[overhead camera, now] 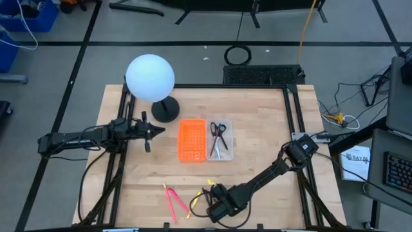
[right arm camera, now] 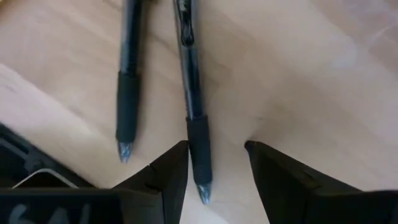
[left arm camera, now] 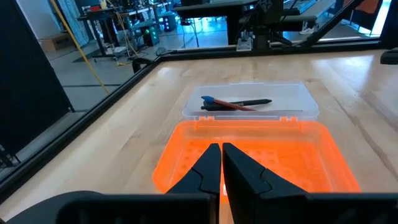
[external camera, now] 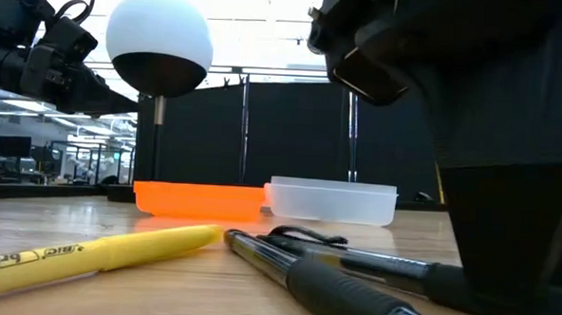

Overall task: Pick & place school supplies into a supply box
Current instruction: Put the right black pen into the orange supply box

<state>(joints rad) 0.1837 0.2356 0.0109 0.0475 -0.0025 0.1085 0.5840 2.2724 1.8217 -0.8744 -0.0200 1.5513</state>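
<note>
Right gripper (right arm camera: 216, 163) down low at the bottom middle of the high view, fingers spread around a black pen (right arm camera: 191, 99) to pinch it for the clear supply box (overhead camera: 221, 140) mid-frame, left gripper (left arm camera: 221, 167) nearly shut beside the orange tray (left arm camera: 292, 158).

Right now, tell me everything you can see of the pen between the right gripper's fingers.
The dark pen is a slim retractable with a glossy black barrel, a matte rubber grip sleeve and a silvery tip. It lies flat on the wooden table, parallel to a second dark pen and apart from it. The right gripper straddles its tip end, one finger close beside the sleeve, not yet clamped.
</note>
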